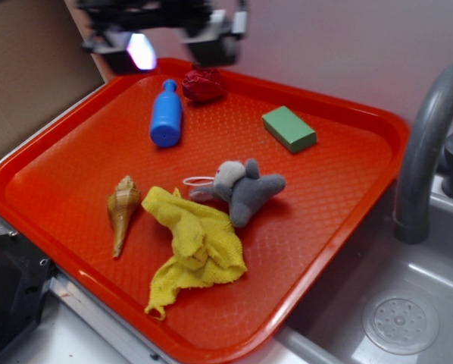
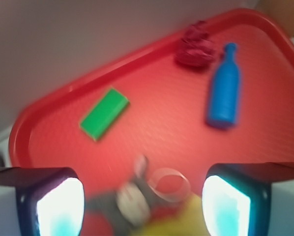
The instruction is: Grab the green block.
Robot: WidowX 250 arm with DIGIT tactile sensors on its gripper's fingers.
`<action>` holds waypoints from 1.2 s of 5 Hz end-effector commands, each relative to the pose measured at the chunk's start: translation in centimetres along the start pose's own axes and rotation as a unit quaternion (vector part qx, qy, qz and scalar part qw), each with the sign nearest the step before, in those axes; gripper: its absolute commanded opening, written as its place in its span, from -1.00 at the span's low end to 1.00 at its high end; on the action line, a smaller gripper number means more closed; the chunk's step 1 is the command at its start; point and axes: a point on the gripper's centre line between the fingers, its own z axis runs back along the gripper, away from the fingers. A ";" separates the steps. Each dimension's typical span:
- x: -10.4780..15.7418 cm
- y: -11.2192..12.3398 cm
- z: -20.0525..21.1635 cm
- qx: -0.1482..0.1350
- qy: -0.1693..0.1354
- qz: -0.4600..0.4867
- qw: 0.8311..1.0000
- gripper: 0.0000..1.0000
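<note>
Exterior view gives you the block (image 1: 288, 129) lying flat on the far right part of the tray (image 1: 60, 227), apart from everything else; nearest are the crumpled red object to its left and the plush toy (image 1: 245, 189) nearer you. Your gripper (image 2: 143, 201) hangs high over the tray's far edge with fingers spread and empty, so approach, descent and grasp all remain. Only the wrist view shows those pads apart; only the exterior shows the shell (image 1: 123, 208) and faucet (image 1: 427, 152).
</note>
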 end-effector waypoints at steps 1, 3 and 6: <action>4.4 -2.6 -4.2 0.005 -0.049 0.080 0.996 1.00; 5.9 -3.5 -9.5 0.015 -0.056 0.160 0.985 1.00; 3.9 -3.0 -12.1 0.012 0.007 0.125 0.992 -1.00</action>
